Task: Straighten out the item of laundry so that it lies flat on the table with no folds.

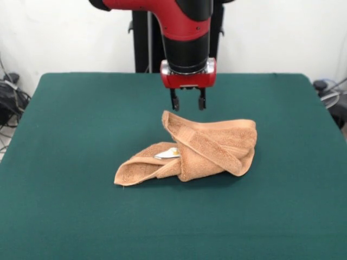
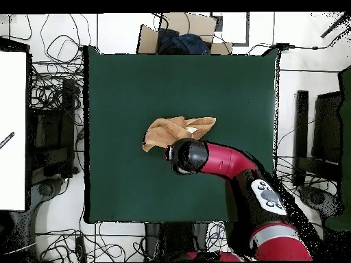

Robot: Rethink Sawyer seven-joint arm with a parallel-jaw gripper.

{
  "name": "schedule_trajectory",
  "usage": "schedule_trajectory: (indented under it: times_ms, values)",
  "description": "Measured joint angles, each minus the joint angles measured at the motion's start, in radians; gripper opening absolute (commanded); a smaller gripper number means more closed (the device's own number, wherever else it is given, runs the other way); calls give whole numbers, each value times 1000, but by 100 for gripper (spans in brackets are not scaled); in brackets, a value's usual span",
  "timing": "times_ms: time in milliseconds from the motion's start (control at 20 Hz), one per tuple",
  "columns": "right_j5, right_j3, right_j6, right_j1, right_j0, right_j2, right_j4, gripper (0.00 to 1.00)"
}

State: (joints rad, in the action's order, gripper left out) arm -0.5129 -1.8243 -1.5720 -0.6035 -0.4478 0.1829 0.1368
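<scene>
Crumpled orange-tan terry towel is lying folded on green felt counter, raised corner just below the empty, parted black pincer.

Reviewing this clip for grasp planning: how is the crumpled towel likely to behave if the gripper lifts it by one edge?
The towel lies in soft, overlapping folds, so it is probably floppy and would drape and unfurl rather than hold shape. Its looped terry surface suggests it won't slip easily. It looks light, so on the felt-like table it would likely drag and bunch if pushed. The gripper hangs open above it.
</scene>
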Motion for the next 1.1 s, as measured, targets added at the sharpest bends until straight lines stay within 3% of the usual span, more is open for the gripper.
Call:
schedule_trajectory:
  times_ms: [1100]
  values:
    - [40, 0, 0, -87, -24, 30, 0, 100]
